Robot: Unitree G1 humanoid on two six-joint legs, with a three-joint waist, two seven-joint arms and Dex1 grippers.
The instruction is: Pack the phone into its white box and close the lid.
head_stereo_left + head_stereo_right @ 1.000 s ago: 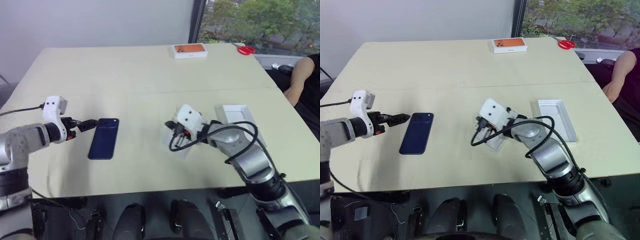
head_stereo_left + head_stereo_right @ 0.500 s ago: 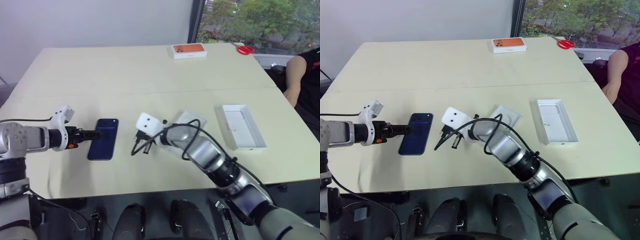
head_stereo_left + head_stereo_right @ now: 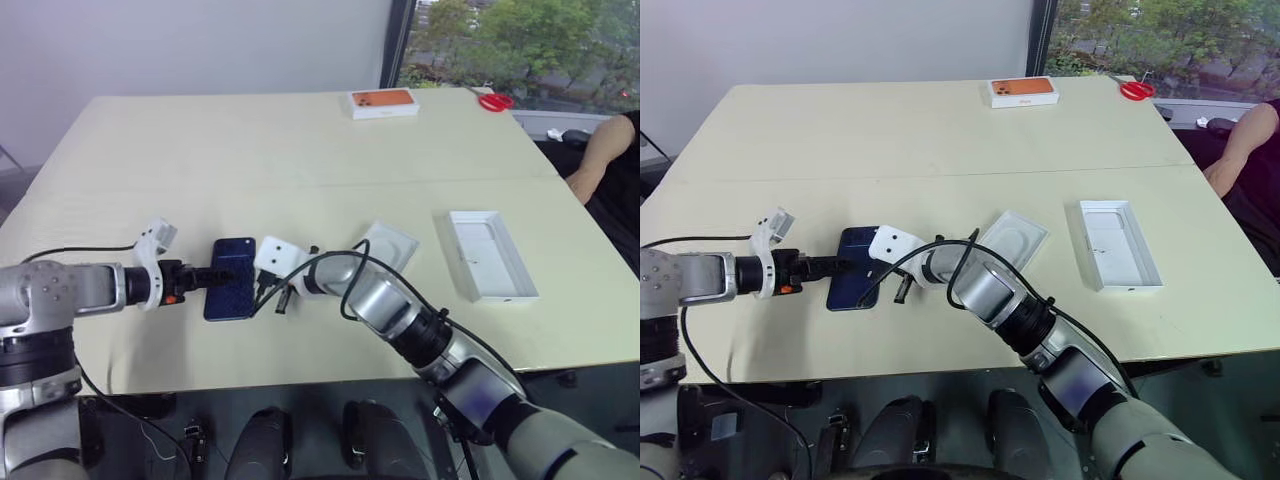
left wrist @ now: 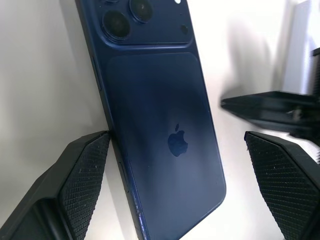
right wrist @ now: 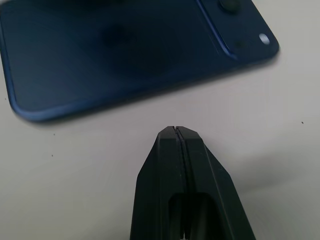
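The left gripper (image 4: pixel 175 165) straddles the phone (image 4: pixel 160 130), fingers wide, perhaps touching one edge; the right gripper (image 5: pixel 179 137), closed and empty, sits beside it.

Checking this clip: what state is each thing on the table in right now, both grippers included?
phone: flat on the table, back up, not held.
white box: open, empty.
lid: off the box, lying apart.
left gripper: open, straddling the phone.
right gripper: shut, empty, beside the phone.
orange-print box: closed, at the far edge.

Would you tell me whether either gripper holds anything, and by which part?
Nothing: the left gripper straddles the phone open, and the right gripper is shut, empty.
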